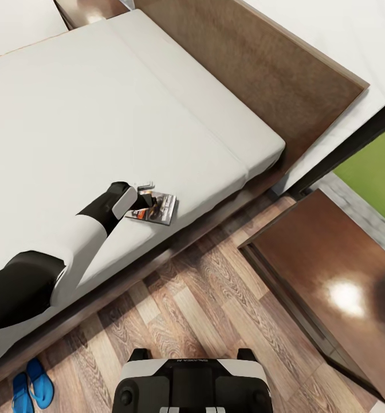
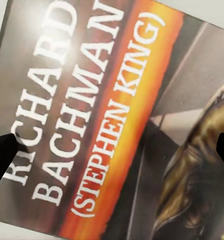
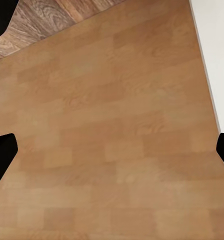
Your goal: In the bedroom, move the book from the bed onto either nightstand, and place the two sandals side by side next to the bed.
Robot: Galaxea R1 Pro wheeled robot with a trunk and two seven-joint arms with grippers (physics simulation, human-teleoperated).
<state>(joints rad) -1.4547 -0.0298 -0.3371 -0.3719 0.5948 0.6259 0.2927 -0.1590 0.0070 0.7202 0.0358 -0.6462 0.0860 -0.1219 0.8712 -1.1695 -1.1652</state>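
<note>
The book lies flat on the light grey mattress of the bed, close to its near edge. My left gripper reaches down onto it. In the left wrist view the book's cover, lettered "RICHARD BACHMAN", is very close, and my left gripper is open with one dark fingertip at each side of the frame. The two blue sandals lie together on the floor beside the bed frame. A dark glossy nightstand stands to the right. My right gripper is open over a light brown wood surface.
The dark wood headboard runs along the bed's far right side. A black-framed window with grass lies beyond the nightstand. Wood-plank floor separates bed and nightstand. My base stands at the near edge.
</note>
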